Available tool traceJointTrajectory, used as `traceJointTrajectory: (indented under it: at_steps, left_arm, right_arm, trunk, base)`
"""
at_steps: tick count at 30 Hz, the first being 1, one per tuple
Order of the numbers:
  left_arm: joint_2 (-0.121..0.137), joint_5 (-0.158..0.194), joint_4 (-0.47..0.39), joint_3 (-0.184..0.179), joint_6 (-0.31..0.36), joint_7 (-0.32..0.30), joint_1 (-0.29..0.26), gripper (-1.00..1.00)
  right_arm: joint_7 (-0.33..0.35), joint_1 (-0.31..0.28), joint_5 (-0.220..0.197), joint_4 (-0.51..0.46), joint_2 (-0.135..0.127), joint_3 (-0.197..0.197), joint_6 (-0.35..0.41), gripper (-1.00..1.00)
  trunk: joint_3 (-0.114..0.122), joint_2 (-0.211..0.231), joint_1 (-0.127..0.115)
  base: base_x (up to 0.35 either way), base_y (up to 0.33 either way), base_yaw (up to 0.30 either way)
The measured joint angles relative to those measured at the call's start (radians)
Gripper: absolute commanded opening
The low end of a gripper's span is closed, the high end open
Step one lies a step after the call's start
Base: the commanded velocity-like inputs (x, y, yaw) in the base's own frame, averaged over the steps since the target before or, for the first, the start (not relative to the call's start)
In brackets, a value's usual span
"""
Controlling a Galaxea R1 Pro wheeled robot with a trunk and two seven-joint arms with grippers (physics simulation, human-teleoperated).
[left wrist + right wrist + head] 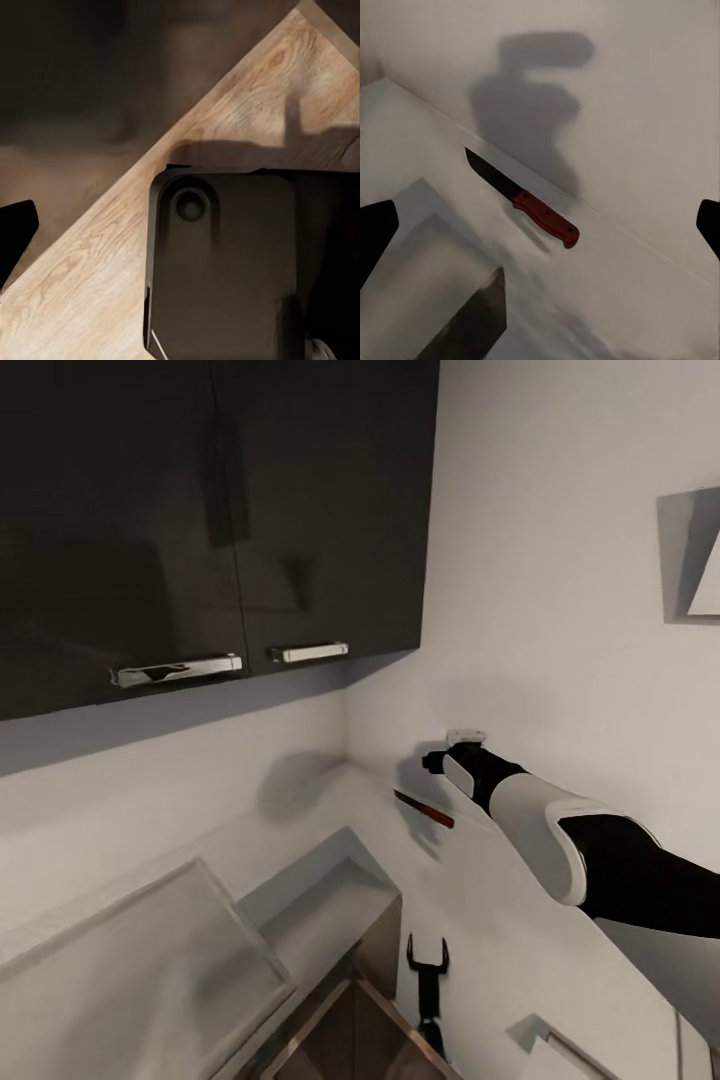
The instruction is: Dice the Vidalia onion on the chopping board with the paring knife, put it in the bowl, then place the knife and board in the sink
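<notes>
The paring knife (pixel 425 810) (pixel 526 200), with a dark pointed blade and a red handle, lies flat on the pale countertop (pixel 330 800) close to the wall. My right gripper (pixel 452 752) (pixel 541 229) hovers just over and behind it. It is open, its dark fingertips (pixel 375 234) wide apart and nothing between them. My left gripper (pixel 427 952) hangs low beside my body, open and empty. One of its fingertips (pixel 15 232) is seen over the wooden floor (pixel 90 277). The onion, sink, chopping board and bowl are out of view.
Dark wall cabinets (pixel 200 510) with chrome handles hang over the counter at the left. A white wall (pixel 560 610) rises right behind the knife. A pale grey box top (pixel 150 960) sits low at the left. My own dark rounded base stands on the floor.
</notes>
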Motion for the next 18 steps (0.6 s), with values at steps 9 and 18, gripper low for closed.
traceJointTrajectory:
  at_steps: [9,18]
  left_arm:
    - [-0.003,-0.001,0.001,0.0,-0.001,0.0,0.0,1.0]
    - [-0.003,-0.002,0.002,0.0,-0.001,0.0,0.0,1.0]
  right_arm:
    - [-0.001,0.0,0.001,0.0,-0.002,0.0,0.001,1.0]
    - [-0.003,0.001,0.0,0.0,0.003,0.0,0.007,1.0]
  trunk:
    - [0.0,0.0,0.0]
    - [0.0,0.0,0.0]
  base:
    - [0.029,0.011,0.0]
    - [0.038,0.0,0.0]
